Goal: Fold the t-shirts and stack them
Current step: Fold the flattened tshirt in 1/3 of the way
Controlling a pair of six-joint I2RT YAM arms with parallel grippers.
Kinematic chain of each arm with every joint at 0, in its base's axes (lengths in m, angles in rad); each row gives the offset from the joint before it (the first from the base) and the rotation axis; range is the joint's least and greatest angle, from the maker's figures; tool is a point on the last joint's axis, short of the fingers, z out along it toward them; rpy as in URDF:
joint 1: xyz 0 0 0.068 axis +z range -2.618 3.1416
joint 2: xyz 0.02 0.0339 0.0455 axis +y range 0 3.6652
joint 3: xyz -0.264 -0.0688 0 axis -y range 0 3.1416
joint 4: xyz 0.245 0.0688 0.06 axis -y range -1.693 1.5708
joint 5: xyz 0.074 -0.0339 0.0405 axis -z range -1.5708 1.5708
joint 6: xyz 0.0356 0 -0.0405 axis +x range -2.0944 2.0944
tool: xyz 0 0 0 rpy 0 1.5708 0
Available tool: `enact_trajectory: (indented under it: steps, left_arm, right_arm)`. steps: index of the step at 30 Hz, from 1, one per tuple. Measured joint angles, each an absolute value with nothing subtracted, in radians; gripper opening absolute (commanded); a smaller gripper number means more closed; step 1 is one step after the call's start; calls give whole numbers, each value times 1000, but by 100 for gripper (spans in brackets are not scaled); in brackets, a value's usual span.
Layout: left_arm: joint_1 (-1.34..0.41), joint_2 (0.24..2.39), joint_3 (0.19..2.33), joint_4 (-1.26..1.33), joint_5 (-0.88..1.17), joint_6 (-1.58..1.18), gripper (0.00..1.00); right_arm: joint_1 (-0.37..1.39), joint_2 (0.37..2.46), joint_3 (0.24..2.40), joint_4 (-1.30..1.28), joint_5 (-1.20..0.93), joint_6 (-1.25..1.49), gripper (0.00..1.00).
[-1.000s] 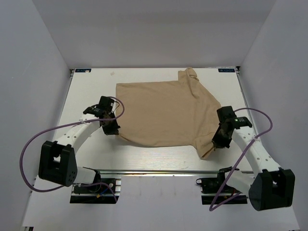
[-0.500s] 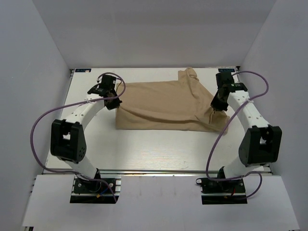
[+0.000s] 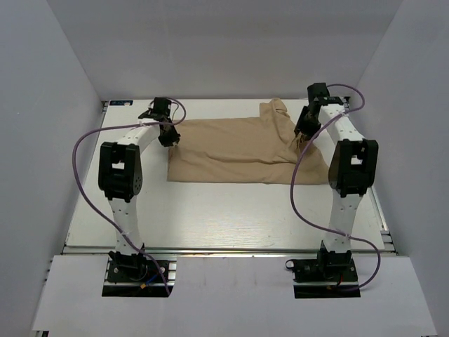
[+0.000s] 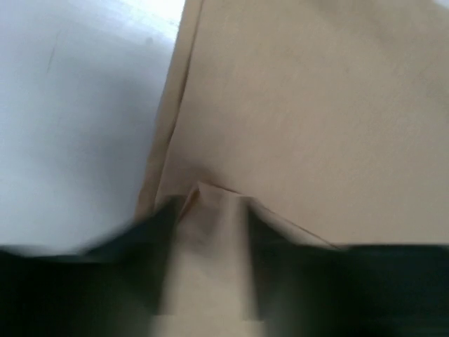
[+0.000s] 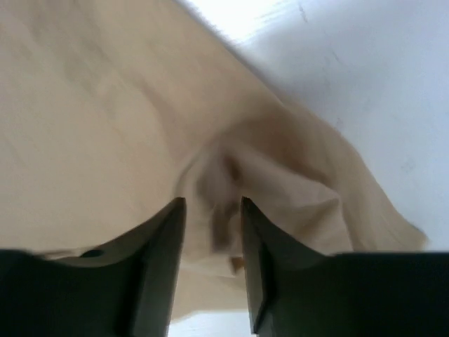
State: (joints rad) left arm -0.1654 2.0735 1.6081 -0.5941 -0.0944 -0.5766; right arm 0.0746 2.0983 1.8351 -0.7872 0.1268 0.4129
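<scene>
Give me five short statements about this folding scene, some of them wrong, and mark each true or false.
1. The left gripper is shut on fabric of the t-shirt. True.
2. The right gripper hangs open, holding nothing. False: it pinches a bunch of the t-shirt's fabric.
3. The t-shirt is plain tan, with no print showing. True.
4. The t-shirt lies at the near edge of the table, beside the arm bases. False: it lies in the far half, away from the bases.
5. The t-shirt is folded into a small square. False: it is a wide band that reaches from one gripper to the other.
</scene>
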Motion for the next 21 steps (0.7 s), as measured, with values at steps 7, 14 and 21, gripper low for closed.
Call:
enact_trajectory:
  steps: [7, 14, 21]
  left_arm:
    - [-154, 2133, 1707, -619, -80, -559, 100]
    - [-148, 2014, 1626, -603, -76, -521, 100]
    - [-161, 1826, 1413, -539, -2, -477, 100]
  right_arm:
    - [72, 2210, 1966, -763, 47, 326, 90]
    - [72, 1939, 1596, -675, -11, 301, 90]
    - [72, 1802, 1351, -628, -77, 306, 80]
